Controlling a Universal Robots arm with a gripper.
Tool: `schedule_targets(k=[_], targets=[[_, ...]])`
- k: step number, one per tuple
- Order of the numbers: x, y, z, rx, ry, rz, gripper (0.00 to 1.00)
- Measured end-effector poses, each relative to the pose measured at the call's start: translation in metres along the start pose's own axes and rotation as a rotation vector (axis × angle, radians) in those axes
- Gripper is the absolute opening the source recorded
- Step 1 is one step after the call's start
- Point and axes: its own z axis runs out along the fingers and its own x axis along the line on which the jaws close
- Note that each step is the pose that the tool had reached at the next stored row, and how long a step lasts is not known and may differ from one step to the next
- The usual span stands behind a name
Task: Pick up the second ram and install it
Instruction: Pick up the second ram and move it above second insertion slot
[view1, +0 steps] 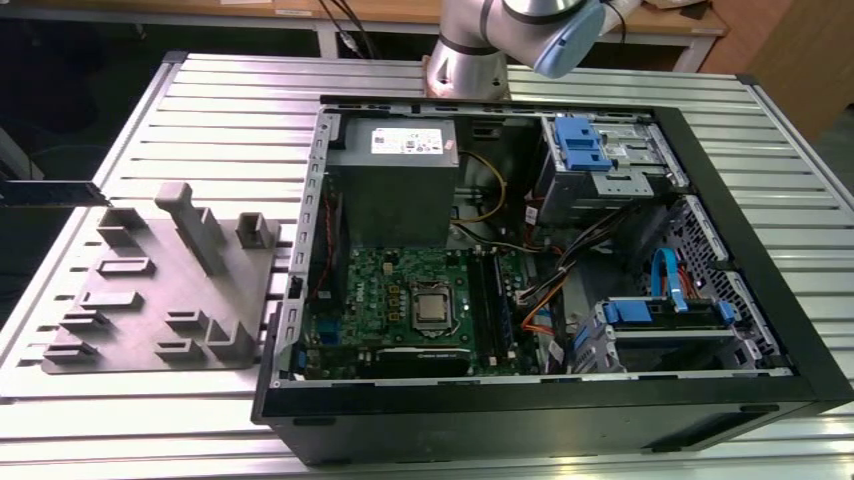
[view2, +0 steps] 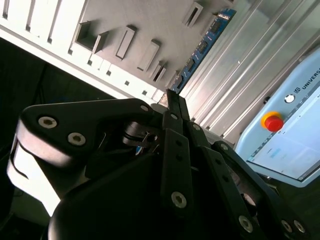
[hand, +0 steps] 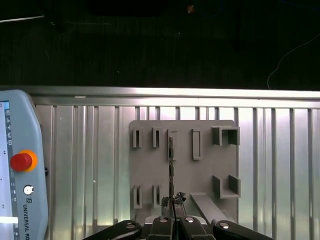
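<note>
My gripper (view2: 172, 100) is shut on the second ram (view2: 202, 47), a thin blue-green stick with dark chips that juts out past the fingertips. In the first wrist view the ram (hand: 171, 170) is seen edge-on, running up from the gripper (hand: 173, 220) over the grey tray (hand: 205, 175). In the exterior view the ram (view1: 54, 192) shows as a dark blue strip at the far left, hanging above the table just beyond the grey tray (view1: 147, 300).
The open computer case (view1: 747, 330) lies on the slatted metal table (view1: 200, 110), with the green motherboard (view1: 387, 300) and long black slots (view1: 497, 300) inside. A teach pendant (hand: 20, 165) lies beside the tray. The arm's base (view1: 467, 60) stands behind the case.
</note>
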Motion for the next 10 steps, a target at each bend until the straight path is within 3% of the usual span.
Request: schedule_targets(k=[10], targets=[[0.0000,-0.0017,-0.0005,-0.0003,0.0002,0.000,0.08]])
